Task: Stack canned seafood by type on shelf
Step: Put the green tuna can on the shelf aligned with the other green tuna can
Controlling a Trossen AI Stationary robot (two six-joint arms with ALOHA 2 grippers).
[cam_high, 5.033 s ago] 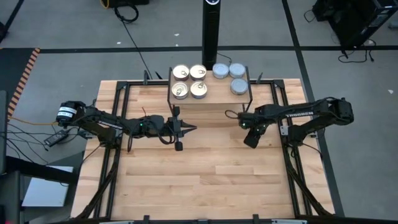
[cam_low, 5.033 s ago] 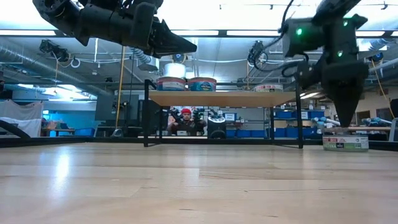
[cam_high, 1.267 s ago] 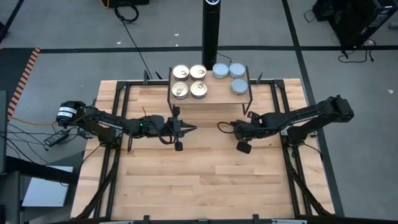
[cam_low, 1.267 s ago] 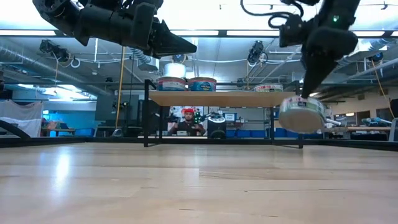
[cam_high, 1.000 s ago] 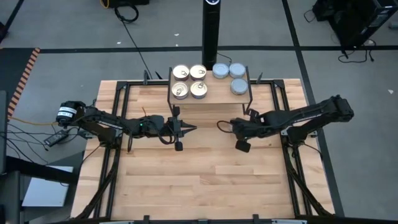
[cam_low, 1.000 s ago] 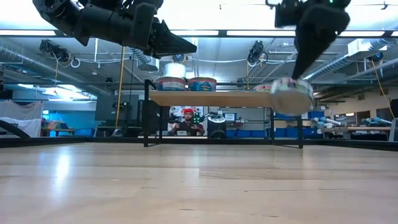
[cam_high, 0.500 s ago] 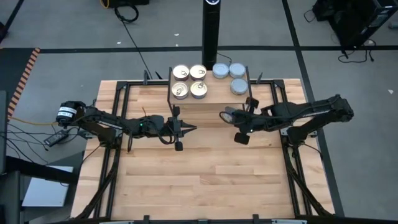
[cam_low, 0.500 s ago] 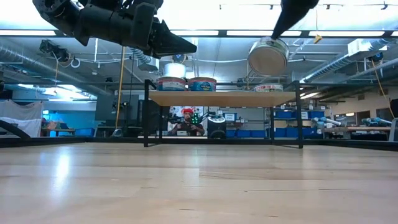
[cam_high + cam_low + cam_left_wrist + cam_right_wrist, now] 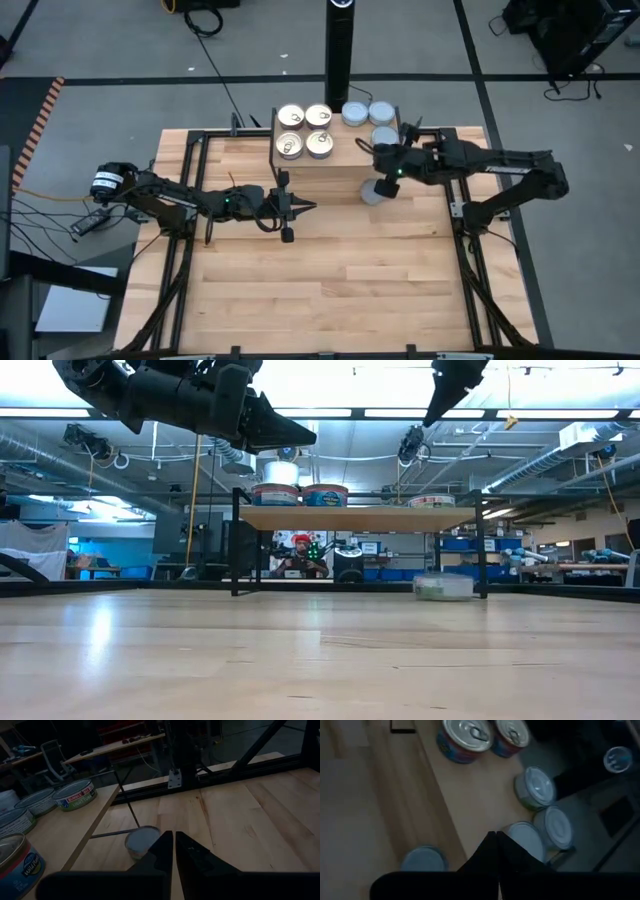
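Observation:
The shelf (image 9: 338,160) stands at the table's far edge, carrying several gold-lidded tins (image 9: 304,131) on its left half and three blue-grey-lidded tins (image 9: 372,120) on its right half. One more blue-grey tin (image 9: 372,192) (image 9: 443,587) (image 9: 422,859) (image 9: 142,840) lies flat on the tabletop, just in front of the shelf's near right leg. My right gripper (image 9: 380,152) (image 9: 432,415) (image 9: 492,837) hovers shut and empty above the shelf's right near edge, high over that tin. My left gripper (image 9: 310,207) (image 9: 305,437) (image 9: 173,840) waits shut in the air left of centre, pointing toward the fallen tin.
The black frame rails (image 9: 448,190) run along both table sides. A black pole (image 9: 338,50) stands behind the shelf. A person (image 9: 299,555) sits in the room beyond. Bare wooden tabletop (image 9: 330,280) stretches from the arms to the near edge.
My right gripper rose with a blue-grey tin and swung toward the far edge, up over the shelf. The tin has left its fingers and dropped; it now lies on the tabletop by the shelf's near right leg. The left arm kept still.

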